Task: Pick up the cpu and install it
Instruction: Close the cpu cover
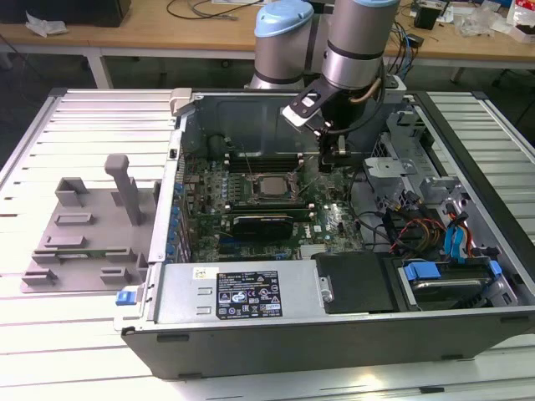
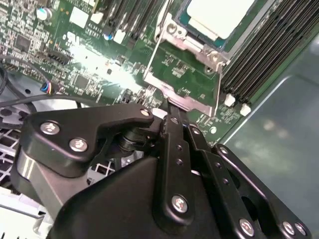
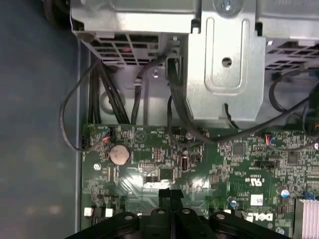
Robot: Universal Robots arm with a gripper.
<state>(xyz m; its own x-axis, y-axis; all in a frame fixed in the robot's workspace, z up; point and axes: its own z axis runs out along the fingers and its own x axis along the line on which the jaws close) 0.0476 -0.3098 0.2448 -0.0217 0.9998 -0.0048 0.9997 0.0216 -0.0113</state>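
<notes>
Gripper (image 3: 170, 193) closed, cpu (image 2: 219, 15) seated in socket (image 2: 172, 31)

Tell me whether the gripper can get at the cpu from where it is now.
Probably yes. The cpu lies seated with its silver top bare, no cable or card over it, and the gripper hangs just beside the socket's metal frame, which may clamp its edges.

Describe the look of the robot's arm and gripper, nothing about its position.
The silver-grey cylindrical robot arm has rounded light blue joint caps. A thin beige cable loops at its wrist, beside a small white-and-silver box. The black metal gripper is built of flat linkage bars pinned with silver screw heads.
</notes>
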